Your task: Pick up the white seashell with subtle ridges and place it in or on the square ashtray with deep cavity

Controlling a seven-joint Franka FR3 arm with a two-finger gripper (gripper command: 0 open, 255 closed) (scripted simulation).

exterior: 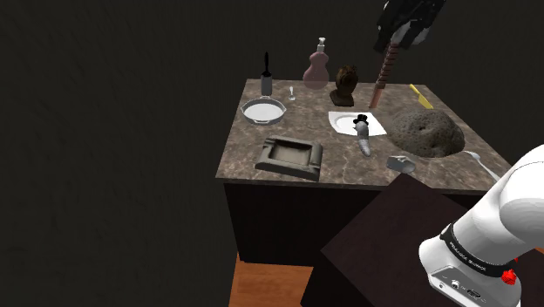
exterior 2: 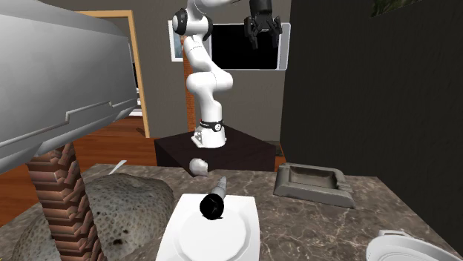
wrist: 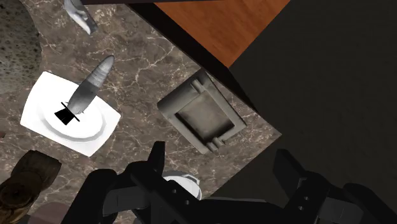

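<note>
High above tabletop [wrist: 140, 63], end effector [wrist: 221, 168] spread wide; grey tapered object [wrist: 92, 83] lies across white plate [wrist: 95, 130] beside ashtray [wrist: 202, 119].

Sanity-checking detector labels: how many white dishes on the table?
2. Square plate between ashtray and rock; round bowl by the black brush. The rock could hide more.

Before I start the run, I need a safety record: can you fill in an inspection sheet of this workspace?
Surface: dark marbled tabletop, crowded.
Job's things: white seashell by the stand-side edge; square ashtray, empty.
Clutter: white plate with a grey cone partly on it, rough rock, bowl, bottle.
Pincer: open, empty, high above the table.
Cables: nothing seen.
Surroundings: dark wall, wooden floor.
</note>
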